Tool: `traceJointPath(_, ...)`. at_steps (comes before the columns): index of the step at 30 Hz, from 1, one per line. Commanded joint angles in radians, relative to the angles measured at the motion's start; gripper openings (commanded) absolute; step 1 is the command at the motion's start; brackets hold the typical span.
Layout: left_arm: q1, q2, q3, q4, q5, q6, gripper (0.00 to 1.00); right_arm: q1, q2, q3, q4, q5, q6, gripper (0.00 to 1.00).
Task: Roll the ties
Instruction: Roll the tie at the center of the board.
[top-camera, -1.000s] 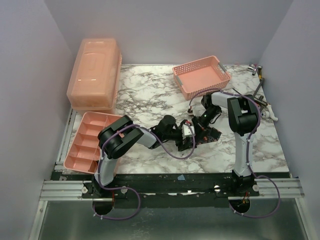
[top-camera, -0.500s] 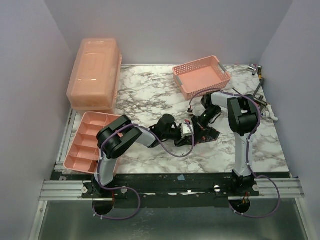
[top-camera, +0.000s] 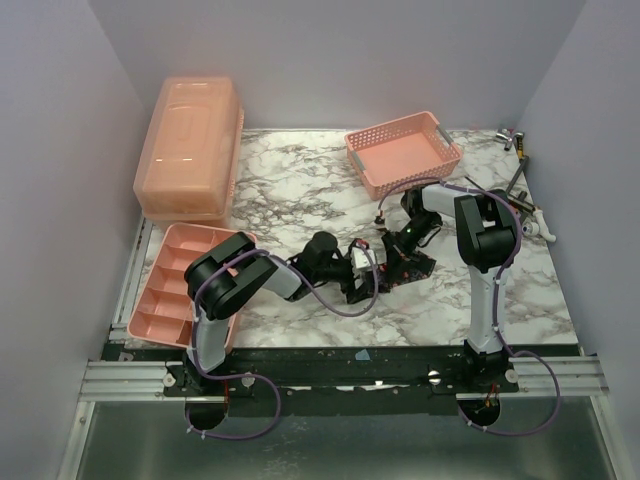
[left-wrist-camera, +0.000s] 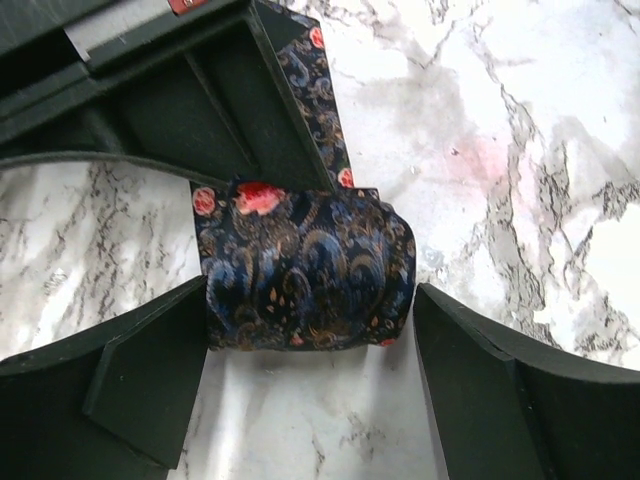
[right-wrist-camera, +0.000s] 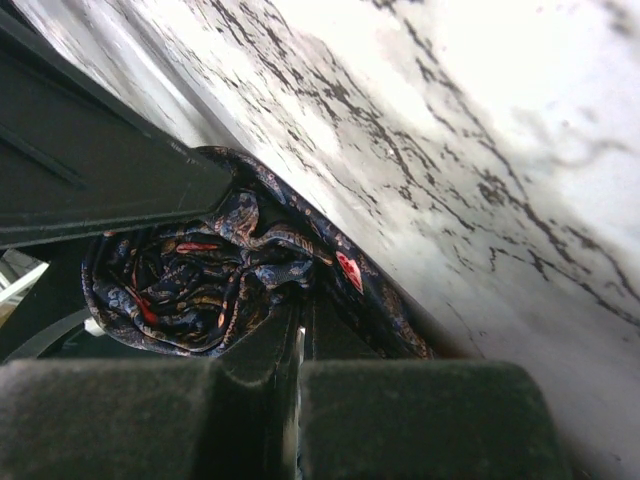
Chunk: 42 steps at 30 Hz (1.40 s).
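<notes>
The tie (left-wrist-camera: 305, 270), wound into a small coil, lies near the middle of the marble table (top-camera: 300, 190); a loose strip runs off from it along the right gripper (right-wrist-camera: 300, 300), whose fingers are pressed together on the strip, against the coil's outer side; the left gripper (left-wrist-camera: 310, 312) stands with its jaws apart, one on each side of the coil; farther off sit a pink basket (top-camera: 403, 152), a divided tray (top-camera: 150, 300) and a lidded box (top-camera: 190, 148).
</notes>
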Motion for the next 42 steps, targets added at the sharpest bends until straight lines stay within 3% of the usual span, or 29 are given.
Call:
traceJointPath(1, -0.010, 0.021, 0.050, 0.078, -0.033, 0.007, 0.83, 0.006, 0.097, -0.040, 0.176, 0.199, 0.066, 0.01)
traceJointPath(10, -0.026, 0.060, 0.143, 0.028, -0.016, -0.025, 0.53, 0.005, 0.099, -0.025, 0.162, 0.189, 0.069, 0.01)
traceJointPath(18, -0.056, 0.122, 0.232, -0.262, -0.195, -0.021, 0.51, 0.005, 0.058, -0.028, 0.179, 0.129, 0.100, 0.01)
traceJointPath(22, -0.050, 0.124, 0.202, -0.396, -0.229, 0.039, 0.47, 0.002, 0.013, -0.039, 0.173, 0.087, 0.103, 0.01)
traceJointPath(25, -0.039, 0.115, 0.189, -0.493, -0.215, 0.067, 0.37, -0.019, -0.021, -0.022, 0.132, 0.037, 0.072, 0.13)
traceJointPath(27, -0.034, 0.111, 0.186, -0.541, -0.208, 0.078, 0.34, -0.053, -0.038, 0.000, 0.079, -0.001, 0.041, 0.24)
traceJointPath(31, -0.033, 0.121, 0.216, -0.647, -0.196, 0.108, 0.31, -0.119, -0.052, 0.057, -0.035, -0.057, -0.054, 0.36)
traceJointPath(39, -0.031, 0.152, 0.312, -0.782, -0.189, 0.115, 0.31, -0.140, -0.058, 0.104, -0.154, -0.231, -0.127, 0.58)
traceJointPath(42, -0.031, 0.163, 0.346, -0.809, -0.189, 0.104, 0.33, -0.112, -0.050, 0.098, -0.159, -0.236, -0.130, 0.60)
